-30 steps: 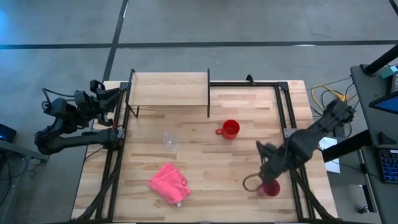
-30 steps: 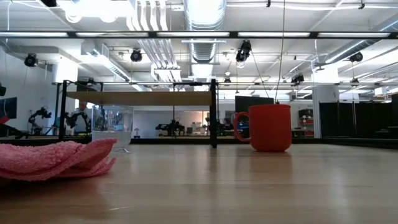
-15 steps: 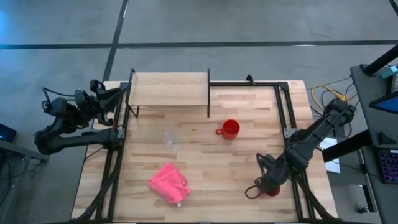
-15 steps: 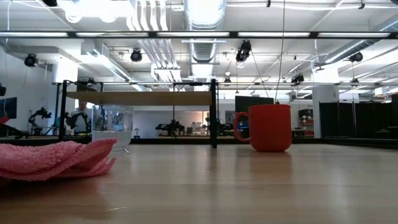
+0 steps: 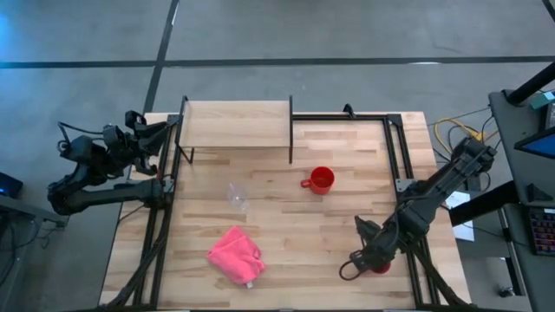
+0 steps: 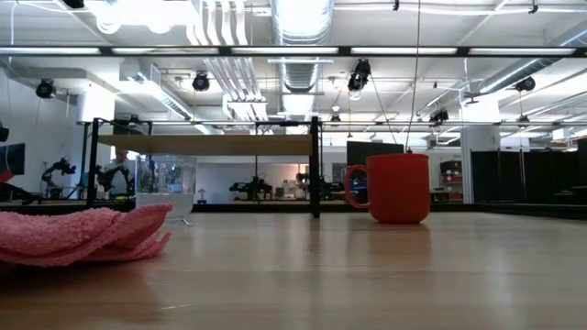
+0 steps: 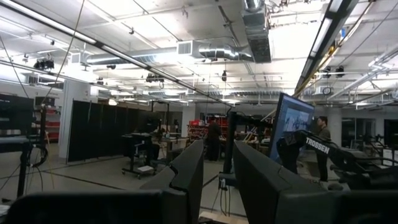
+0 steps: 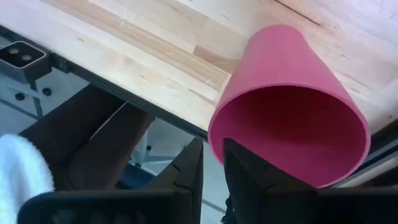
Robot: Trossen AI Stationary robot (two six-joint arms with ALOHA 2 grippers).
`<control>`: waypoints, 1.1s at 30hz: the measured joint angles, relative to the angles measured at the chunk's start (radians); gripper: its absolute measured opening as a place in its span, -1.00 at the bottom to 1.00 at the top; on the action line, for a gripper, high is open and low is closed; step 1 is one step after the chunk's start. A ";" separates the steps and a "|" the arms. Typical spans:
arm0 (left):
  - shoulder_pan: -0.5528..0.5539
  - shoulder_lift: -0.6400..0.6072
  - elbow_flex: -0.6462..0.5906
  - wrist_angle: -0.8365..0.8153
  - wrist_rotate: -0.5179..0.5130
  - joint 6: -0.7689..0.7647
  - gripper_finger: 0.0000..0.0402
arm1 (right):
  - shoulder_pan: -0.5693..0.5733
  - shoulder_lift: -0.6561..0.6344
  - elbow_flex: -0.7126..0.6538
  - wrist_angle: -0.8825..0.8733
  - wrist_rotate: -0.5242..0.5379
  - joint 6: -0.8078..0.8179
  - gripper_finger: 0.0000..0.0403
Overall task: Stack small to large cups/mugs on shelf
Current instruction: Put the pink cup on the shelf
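The magenta tumbler point(image 5: 381, 268) point(image 8: 286, 81) stands near the table's near right corner, mostly covered by my right gripper point(image 5: 370, 257) point(image 8: 212, 168), which is not yet shut on it. The red-orange mug point(image 5: 322, 180) point(image 6: 397, 188) stands on its base at mid-table. The small clear cup point(image 5: 237, 196) point(image 6: 167, 188) stands to its left. The wooden shelf point(image 5: 236, 124) point(image 6: 206, 145) sits on black uprights at the far left. My left gripper point(image 5: 160, 132) point(image 7: 218, 168) waits beyond the table's left edge, its fingers a little apart. My right gripper is at the tumbler's rim point(image 8: 212, 134). One finger point(image 8: 249, 177) is inside the mouth and the other finger point(image 8: 188, 167) is outside the wall. The fingers come slanting down from above. Whether the tumbler's base is still on the table does not show.
A pink cloth point(image 5: 235, 255) point(image 6: 83, 234) lies near the table's near edge, left of centre. Black frame rails point(image 5: 401, 165) run along the table's right and left sides. The tumbler is close to the table's near edge point(image 8: 124, 84).
My right gripper has moved toward the table's near edge and down onto the magenta tumbler, most of the way in the first half second, then only slightly. The mug, the clear cup and the cloth have stayed where they were.
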 joint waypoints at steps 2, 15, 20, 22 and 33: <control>0.000 0.000 0.000 0.000 0.000 0.000 -0.63 | -0.001 0.011 0.000 0.001 0.000 0.000 -0.72; 0.000 0.000 0.000 0.000 0.000 0.000 -0.63 | -0.001 0.080 -0.001 0.000 0.000 0.007 -0.72; 0.000 0.000 -0.001 0.000 0.000 0.000 -0.63 | -0.010 0.102 -0.001 -0.003 0.000 0.007 -0.81; 0.000 0.000 -0.001 0.001 0.000 0.000 -0.63 | -0.021 0.107 0.008 -0.011 0.000 -0.006 -0.91; 0.000 0.000 -0.001 0.005 0.000 0.000 -0.63 | -0.240 0.114 0.194 -0.109 0.092 -0.389 -0.96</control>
